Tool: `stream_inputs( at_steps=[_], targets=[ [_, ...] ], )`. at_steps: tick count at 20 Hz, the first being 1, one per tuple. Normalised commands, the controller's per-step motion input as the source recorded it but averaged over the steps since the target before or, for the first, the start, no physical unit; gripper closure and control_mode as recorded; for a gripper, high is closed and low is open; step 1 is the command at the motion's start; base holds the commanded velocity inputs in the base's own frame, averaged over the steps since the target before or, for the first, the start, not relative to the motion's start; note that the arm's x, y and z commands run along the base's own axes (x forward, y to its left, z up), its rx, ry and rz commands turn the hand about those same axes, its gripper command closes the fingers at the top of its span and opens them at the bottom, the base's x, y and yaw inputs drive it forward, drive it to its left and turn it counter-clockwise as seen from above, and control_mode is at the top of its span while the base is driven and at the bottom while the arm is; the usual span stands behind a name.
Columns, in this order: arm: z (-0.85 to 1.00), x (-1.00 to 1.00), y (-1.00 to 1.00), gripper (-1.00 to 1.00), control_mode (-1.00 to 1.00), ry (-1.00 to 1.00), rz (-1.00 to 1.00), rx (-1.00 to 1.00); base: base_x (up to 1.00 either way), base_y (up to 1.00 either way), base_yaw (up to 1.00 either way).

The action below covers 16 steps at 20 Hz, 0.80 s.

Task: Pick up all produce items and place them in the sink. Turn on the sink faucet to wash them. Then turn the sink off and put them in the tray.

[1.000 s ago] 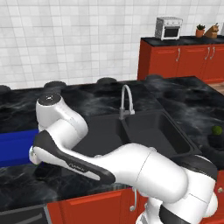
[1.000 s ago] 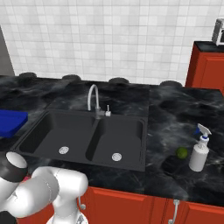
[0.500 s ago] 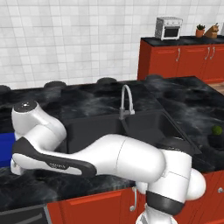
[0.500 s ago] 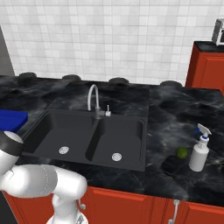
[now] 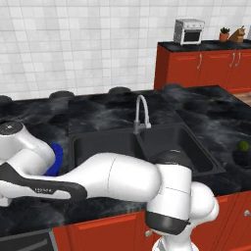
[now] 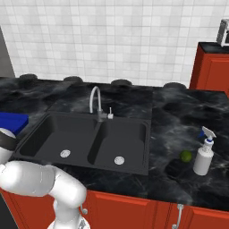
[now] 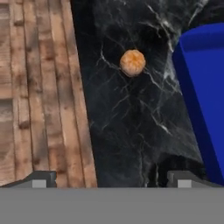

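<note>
Left base view: my arm is swung far left and low over the black marble counter (image 5: 206, 112). The black double-basin sink (image 5: 166, 142) sits mid-counter with the silver gooseneck faucet (image 5: 141, 112) at its back edge between the basins. A sliver of the blue tray (image 5: 55, 158) shows just left of the sink, partly behind my arm. The dark green ball (image 5: 242, 145) lies on the counter well right of the sink.

Right base view: both sink basins show a round silver drain (image 6: 118, 160) and nothing else in them. The green ball rests just beside a white spray bottle (image 6: 204, 153), to the bottle's left. A corner of the tray shows at the left edge, left of the sink.

Hand view: my gripper (image 7: 111, 178) is wide open, nothing between the tips. Ahead lies the tan-orange lumpy piece (image 7: 132, 62) on the marble, near the tray wall but not touching it. Wooden floor (image 7: 39, 87) shows past the counter edge.
</note>
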Motion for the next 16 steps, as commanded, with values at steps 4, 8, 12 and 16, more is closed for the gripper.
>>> stream_inputs(
  at_steps=[4,8,12,16],
  targets=[
    [-0.23,0.19,0.38,-1.00,-1.00,0.00,0.17,0.00,0.00,0.00,0.00],
    [-0.19,0.13,0.34,-1.00,-1.00,0.00,0.16,0.00,0.00,0.00,0.00],
    [-0.18,0.00,0.37,-1.00,-1.00,0.00,0.16,0.00,0.00,0.00,0.00],
    [-0.27,-0.01,0.45,-1.00,-1.00,0.00,0.16,-0.03,0.00,0.00,0.00]
  ],
)
